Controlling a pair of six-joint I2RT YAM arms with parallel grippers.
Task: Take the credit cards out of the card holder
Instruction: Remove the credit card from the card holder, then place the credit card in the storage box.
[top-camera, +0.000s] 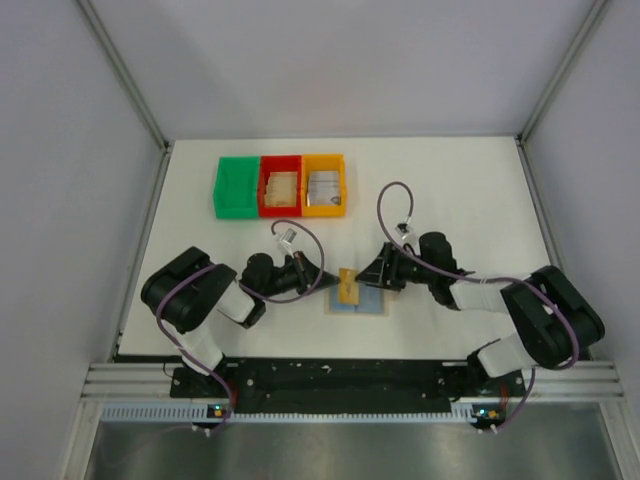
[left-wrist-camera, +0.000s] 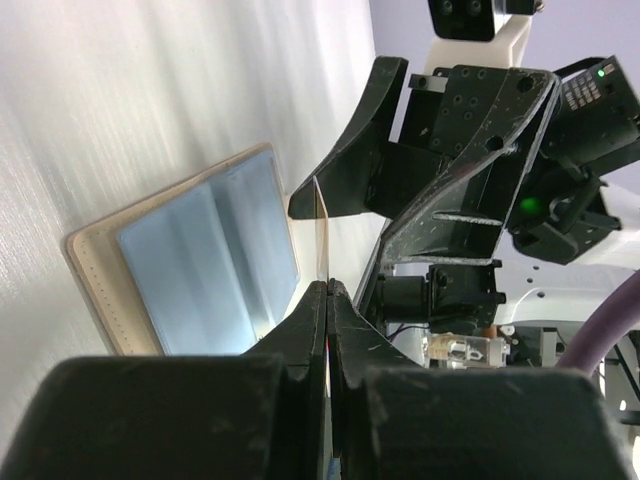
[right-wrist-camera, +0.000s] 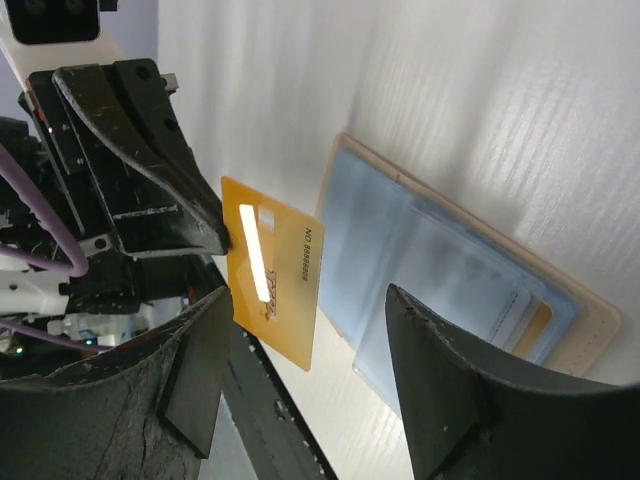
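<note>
The card holder (top-camera: 362, 303) lies open on the table between the arms, blue-grey lining up; it also shows in the wrist views (left-wrist-camera: 200, 270) (right-wrist-camera: 440, 270). A tan-yellow credit card (top-camera: 347, 288) is held just over its left edge. My left gripper (top-camera: 334, 284) (left-wrist-camera: 329, 287) is shut on that card, which appears edge-on (left-wrist-camera: 326, 230) in its own view and face-on (right-wrist-camera: 275, 285) in the right wrist view. My right gripper (top-camera: 372, 277) (right-wrist-camera: 305, 320) stands open beside the card, touching nothing. Another tan card (right-wrist-camera: 537, 325) sits tucked in a pocket of the holder.
Three bins stand in a row at the back: green (top-camera: 236, 186), red (top-camera: 281, 186) holding tan cards, orange (top-camera: 324, 185) holding grey cards. The two grippers face each other closely over the holder. The black base rail (top-camera: 340, 375) runs along the near edge.
</note>
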